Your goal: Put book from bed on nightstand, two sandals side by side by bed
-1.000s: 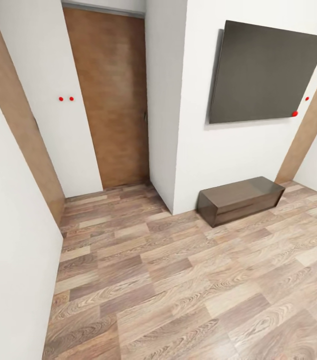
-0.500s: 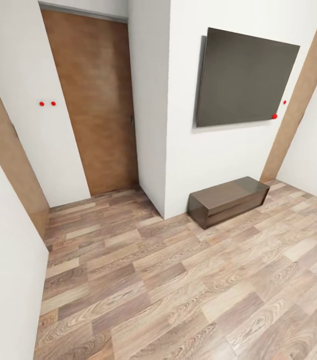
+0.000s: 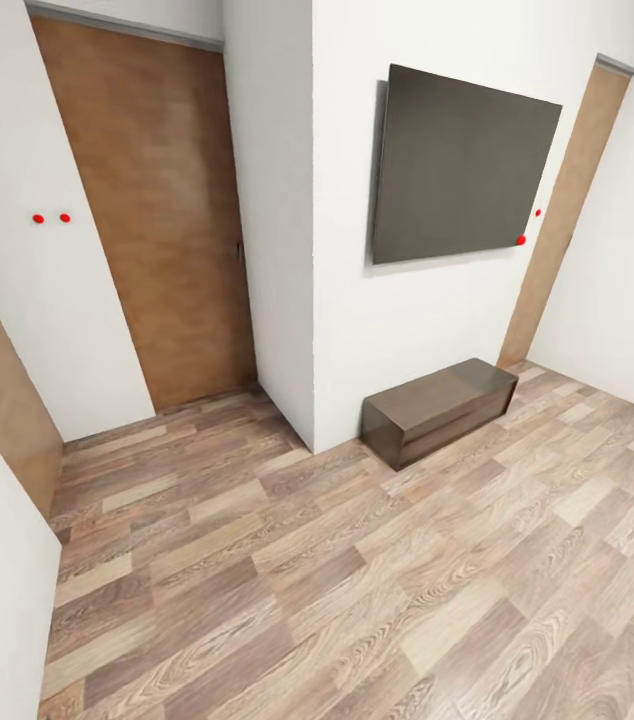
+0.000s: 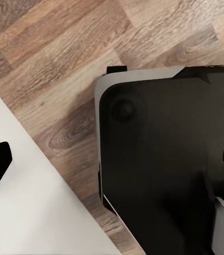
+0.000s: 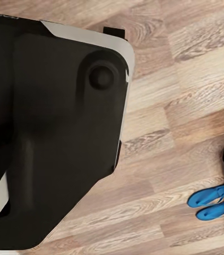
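Wood-plank floor (image 3: 357, 580), brown door (image 3: 147, 220), dark wall screen (image 3: 462, 165).
Blue sandals (image 5: 215, 199) lie paired on floor; either tool's state: cannot tell.

I see a light wood-plank floor (image 3: 357, 590) and white walls (image 3: 427, 320), with a tall brown wooden door (image 3: 152, 220) set back to my left. A dark flat wall-mounted screen (image 3: 462, 165) hangs above a long low dark-brown cabinet (image 3: 439, 408), which stands against the wall.

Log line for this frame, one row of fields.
phase: driving | head sees: door, TV, cabinet | right wrist sees: blue sandals on floor | book, bed: unseen
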